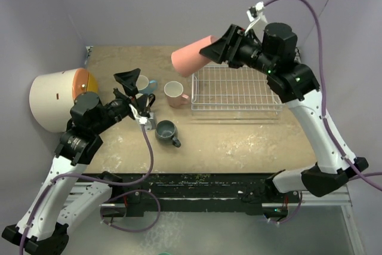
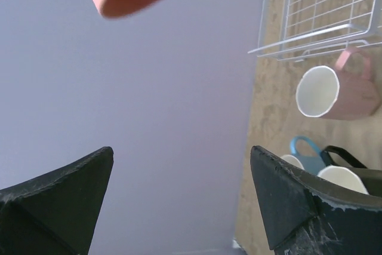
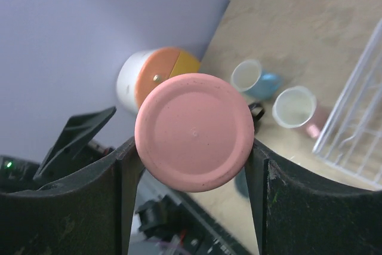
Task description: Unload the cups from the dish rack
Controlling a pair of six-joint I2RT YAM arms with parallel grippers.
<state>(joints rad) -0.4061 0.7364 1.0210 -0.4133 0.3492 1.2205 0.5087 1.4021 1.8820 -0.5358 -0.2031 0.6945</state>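
Observation:
My right gripper point(image 1: 210, 51) is shut on the salmon-red tumbler point(image 1: 192, 57) and holds it on its side in the air, beyond the left end of the white wire dish rack point(image 1: 236, 91). The tumbler's base takes up the middle of the right wrist view point(image 3: 194, 131). No cups are in the rack. On the table left of the rack stand the pale pink mug point(image 1: 175, 93), the light blue mug point(image 1: 143, 83), the black mug point(image 1: 147, 101), partly hidden, and the dark grey-blue mug point(image 1: 166, 131). My left gripper point(image 1: 126, 88) is open and empty above the blue and black mugs.
A large cream drum with an orange lid point(image 1: 57, 97) lies at the table's left edge. Purple walls close in the back and sides. My left arm's cable point(image 1: 149, 147) hangs beside the grey-blue mug.

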